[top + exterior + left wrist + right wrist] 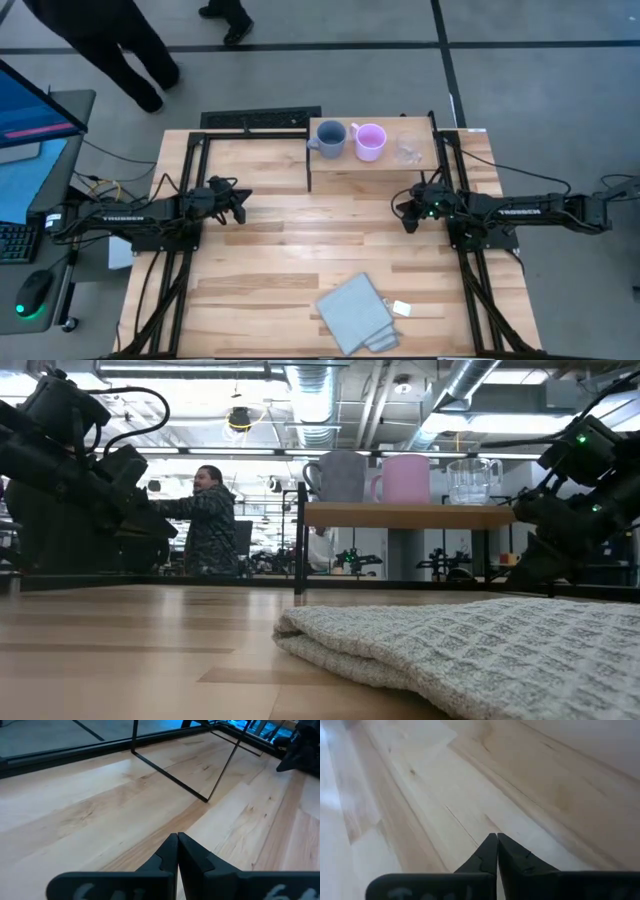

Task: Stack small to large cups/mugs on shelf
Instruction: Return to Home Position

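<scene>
A blue-grey mug (331, 138), a pink-lilac mug (370, 141) and a clear cup (408, 147) stand in a row by their bases on the light-wood shelf (340, 165) at the table's far edge. In the low view they show as the grey mug (340, 476), the pink mug (405, 479) and the clear cup (472, 481). My left gripper (240, 204) is shut and empty over the table's left side. My right gripper (404, 216) is shut and empty just near of the shelf's right end.
A folded grey-blue cloth (355, 313) lies near the table's near edge, with a small white tag (401, 308) beside it. The shelf's thin black legs (220, 767) stand on the tabletop. A person (208, 520) stands beyond the far edge.
</scene>
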